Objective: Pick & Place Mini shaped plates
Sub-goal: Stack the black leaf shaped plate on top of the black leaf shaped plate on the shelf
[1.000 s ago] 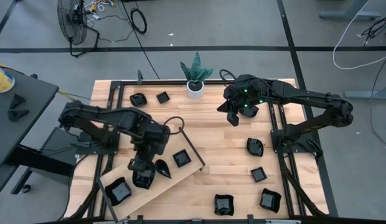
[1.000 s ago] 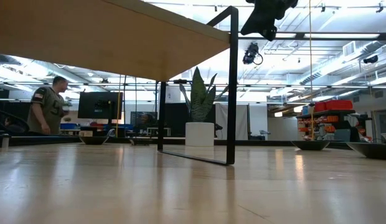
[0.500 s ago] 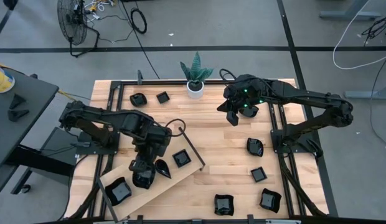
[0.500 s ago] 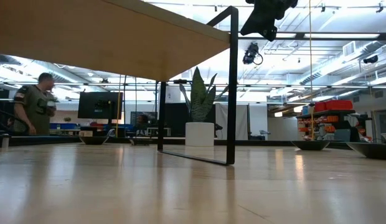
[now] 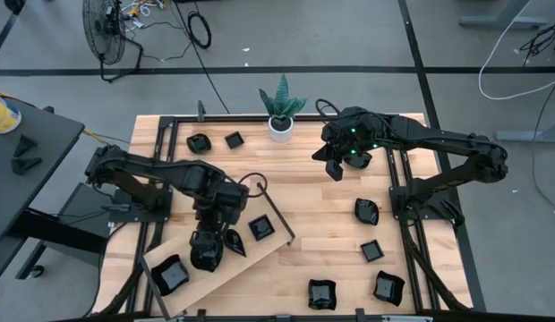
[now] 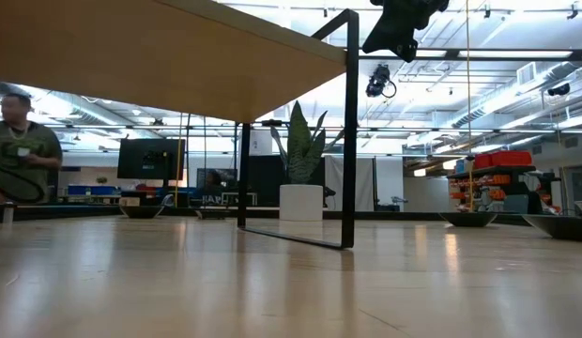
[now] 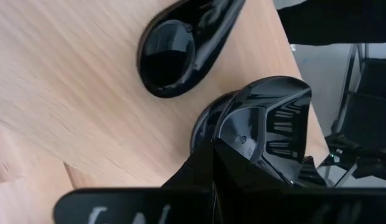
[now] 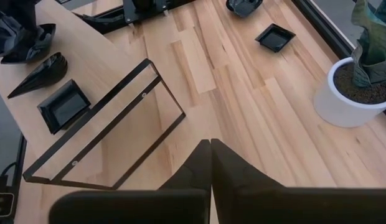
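Observation:
A raised light wooden board (image 5: pixel 226 270) stands at the table's near left. It bears a wavy black plate (image 5: pixel 169 273), a teardrop plate (image 5: pixel 233 241) and a square plate (image 5: pixel 261 227). My left gripper (image 5: pixel 209 243) hangs over the board between the wavy and teardrop plates, shut on a ridged black mini plate (image 7: pixel 268 121). The teardrop plate (image 7: pixel 180 50) lies just beyond it. My right gripper (image 5: pixel 335 170) hovers shut and holding nothing above the far right of the table, its fingers (image 8: pixel 202 163) over bare wood. My left gripper pinches the ridged plate by its rim (image 7: pixel 225 134) between its two fingers. The fingers come steeply from above. The plate sits tilted below them, close over the board (image 7: pixel 68 93). Whether it touches the board, I cannot tell.
Two black plates (image 5: pixel 198 141) (image 5: pixel 234 139) lie at the far left beside a white pot with a green plant (image 5: pixel 280 125). Several more plates (image 5: pixel 366 211) (image 5: pixel 388 287) (image 5: pixel 321 293) lie on the table's near right. Black frame rails run along both sides.
My left gripper has sunk a little toward the board, still shut on the ridged plate. A person in the room behind the table has walked toward the left.

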`<state>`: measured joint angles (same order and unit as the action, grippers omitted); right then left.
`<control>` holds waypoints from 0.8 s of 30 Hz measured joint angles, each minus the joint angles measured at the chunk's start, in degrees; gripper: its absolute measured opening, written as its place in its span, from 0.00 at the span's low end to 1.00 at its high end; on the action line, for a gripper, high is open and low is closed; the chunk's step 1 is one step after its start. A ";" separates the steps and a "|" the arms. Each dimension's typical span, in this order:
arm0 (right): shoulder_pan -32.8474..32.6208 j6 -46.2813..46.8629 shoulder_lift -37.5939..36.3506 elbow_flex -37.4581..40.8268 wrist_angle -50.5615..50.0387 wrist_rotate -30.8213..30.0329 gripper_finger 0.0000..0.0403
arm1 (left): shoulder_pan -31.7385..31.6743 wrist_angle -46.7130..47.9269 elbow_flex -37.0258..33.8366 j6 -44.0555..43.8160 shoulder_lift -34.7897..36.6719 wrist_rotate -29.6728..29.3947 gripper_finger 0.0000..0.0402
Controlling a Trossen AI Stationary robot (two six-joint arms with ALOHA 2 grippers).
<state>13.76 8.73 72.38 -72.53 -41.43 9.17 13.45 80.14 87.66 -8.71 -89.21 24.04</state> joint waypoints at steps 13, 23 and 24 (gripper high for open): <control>-0.01 0.00 0.00 0.00 0.04 0.04 0.01 | 0.95 0.03 0.00 0.14 0.00 -0.54 0.00; 0.00 0.00 0.00 0.02 0.07 0.04 0.01 | 1.03 -0.02 0.00 -1.19 0.01 -0.44 0.00; -0.01 0.00 0.00 0.02 0.07 0.04 0.01 | 1.27 -0.04 0.00 -0.22 0.00 -1.04 0.00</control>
<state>13.74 8.73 72.38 -72.51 -41.36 9.21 14.72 80.10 87.66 -8.93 -89.21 23.00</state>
